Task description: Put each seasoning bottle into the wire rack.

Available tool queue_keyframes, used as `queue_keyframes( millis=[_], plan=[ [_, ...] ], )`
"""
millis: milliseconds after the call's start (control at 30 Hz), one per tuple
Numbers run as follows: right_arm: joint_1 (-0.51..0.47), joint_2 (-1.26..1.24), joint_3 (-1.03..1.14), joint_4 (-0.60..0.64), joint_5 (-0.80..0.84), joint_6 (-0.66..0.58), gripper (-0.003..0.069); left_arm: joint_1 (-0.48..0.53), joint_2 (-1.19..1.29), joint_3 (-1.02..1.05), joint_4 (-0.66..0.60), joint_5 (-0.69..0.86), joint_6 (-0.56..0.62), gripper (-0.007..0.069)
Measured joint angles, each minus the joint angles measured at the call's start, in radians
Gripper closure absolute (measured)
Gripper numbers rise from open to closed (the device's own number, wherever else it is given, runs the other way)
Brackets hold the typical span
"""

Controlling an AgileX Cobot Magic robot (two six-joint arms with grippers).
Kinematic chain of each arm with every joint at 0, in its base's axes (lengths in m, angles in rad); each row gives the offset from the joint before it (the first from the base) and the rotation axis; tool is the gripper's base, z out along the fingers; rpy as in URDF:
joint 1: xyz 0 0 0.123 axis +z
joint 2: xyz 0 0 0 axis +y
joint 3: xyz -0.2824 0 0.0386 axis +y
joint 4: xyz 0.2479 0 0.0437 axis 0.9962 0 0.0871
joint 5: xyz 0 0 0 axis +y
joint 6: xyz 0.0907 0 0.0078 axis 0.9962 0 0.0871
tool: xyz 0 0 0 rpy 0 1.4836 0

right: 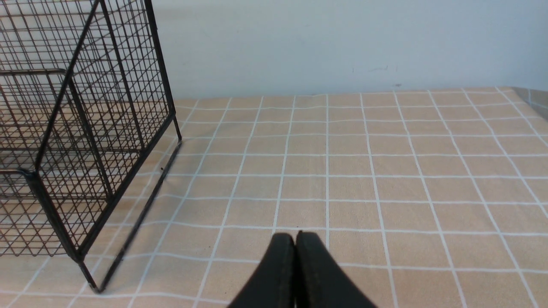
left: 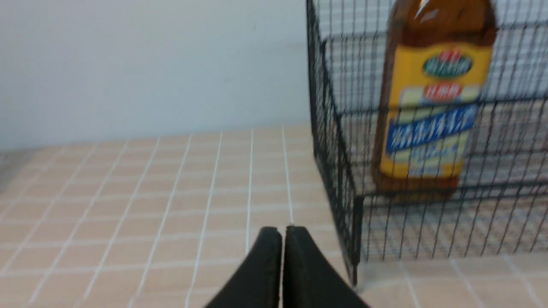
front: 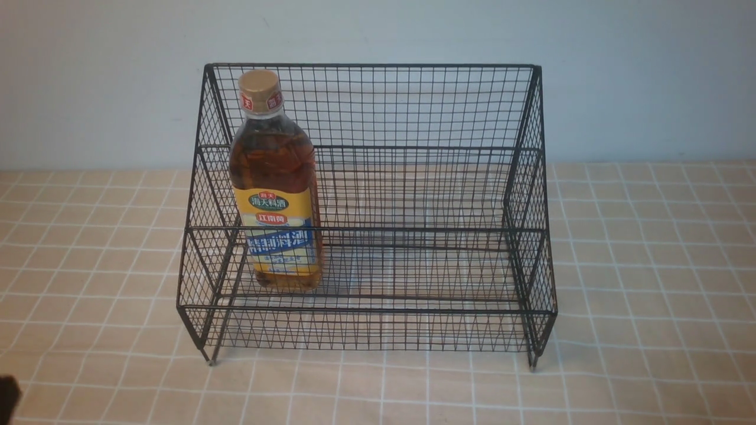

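The seasoning bottle (front: 274, 189), amber liquid, tan cap, yellow label with a blue band, stands upright in the left end of the black wire rack (front: 413, 106). It also shows in the left wrist view (left: 432, 107) behind the rack's mesh (left: 338, 141). My left gripper (left: 282, 233) is shut and empty, well above the cloth, outside the rack's left front corner. Only a dark bit of it (front: 8, 396) shows at the front view's lower left edge. My right gripper (right: 295, 237) is shut and empty over the cloth, to the right of the rack (right: 85, 128).
The table is covered by a tan cloth with a white grid (front: 649, 265). A pale wall (front: 88, 77) stands close behind the rack. The cloth's far right edge shows in the right wrist view (right: 531, 96).
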Motion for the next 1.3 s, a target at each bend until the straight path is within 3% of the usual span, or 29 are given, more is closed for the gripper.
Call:
queue_keyframes(
  millis=[133, 1300],
  plan=[
    [0.000, 0.000, 0.000, 0.000, 0.000, 0.000, 0.0673, 0.001, 0.000, 0.070, 0.001, 0.033, 0.004, 0.0631],
    [0.000, 0.000, 0.000, 0.000, 0.000, 0.004, 0.0673, 0.001, 0.000, 0.070, 0.001, 0.037, 0.004, 0.0631]
  ],
)
